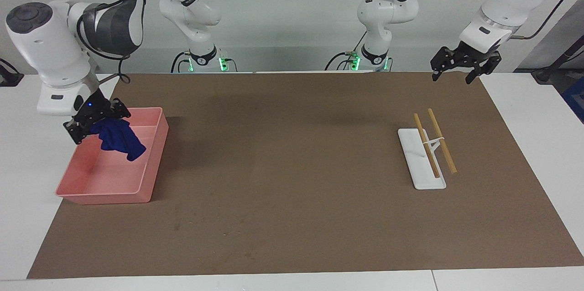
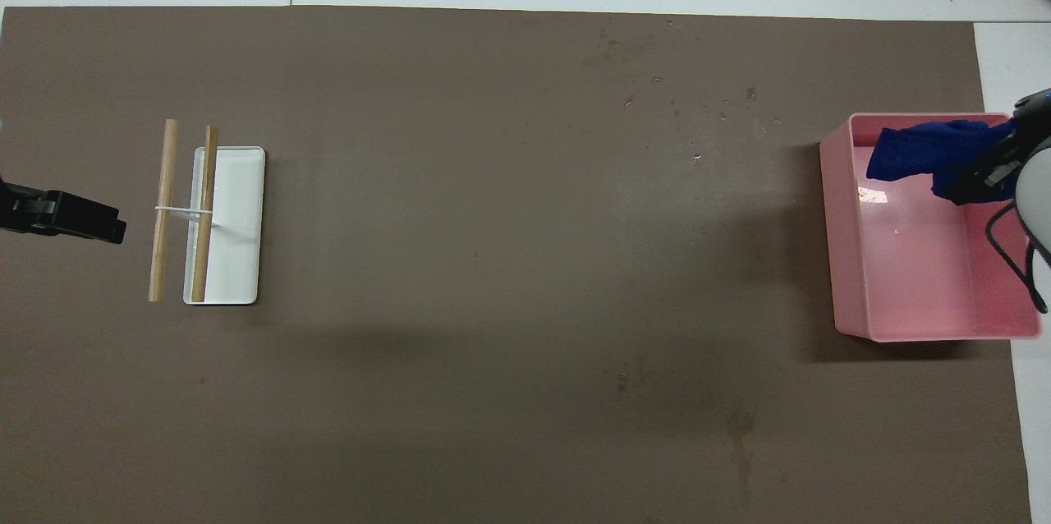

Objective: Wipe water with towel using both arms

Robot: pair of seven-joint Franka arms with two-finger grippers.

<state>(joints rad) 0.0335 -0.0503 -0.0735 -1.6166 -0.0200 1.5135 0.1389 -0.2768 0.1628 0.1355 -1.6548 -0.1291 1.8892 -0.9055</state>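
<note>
Now the right end effector (image 1: 93, 120), at middle left of the frame, is clamped on the towel (image 1: 119, 139) over the pink bin (image 1: 153, 163) — let go only once it hangs low inside; the left end effector (image 1: 461, 71), fingers apart, waits at upper right

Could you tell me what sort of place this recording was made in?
Most likely a robotics lab: two white arms are bolted at a table covered by a brown mat, with staged props, a pink bin and a white tray.
</note>
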